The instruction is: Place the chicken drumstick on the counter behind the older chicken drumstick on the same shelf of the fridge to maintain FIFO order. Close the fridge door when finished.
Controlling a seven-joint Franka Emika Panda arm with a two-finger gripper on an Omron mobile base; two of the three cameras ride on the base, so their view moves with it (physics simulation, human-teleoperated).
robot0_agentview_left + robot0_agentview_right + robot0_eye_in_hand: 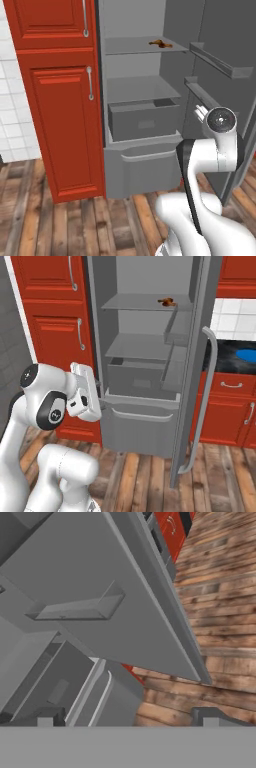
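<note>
The fridge (135, 20) stands open. Two orange-brown chicken drumsticks lie near the right end of an upper grey shelf (131, 46); they also show from the right base, drumsticks (167, 302). The fridge door (196, 331) is swung wide, its long bar handle (202, 406) facing out. Right of it is the black counter (226, 358); no drumstick is in view on the counter. My gripper (98, 391) hangs low at the fridge's left front, empty. In the hand view my gripper (127, 718) is open, its fingertips (45, 717) far apart.
A blue plate (248, 355) lies on the counter at the right edge. A grey drawer (142, 120) sits under the lower shelf, above a bottom bin (145, 167). Red cabinets (65, 125) flank the fridge. Door racks (215, 60) jut inward. Wooden floor (145, 481) lies in front.
</note>
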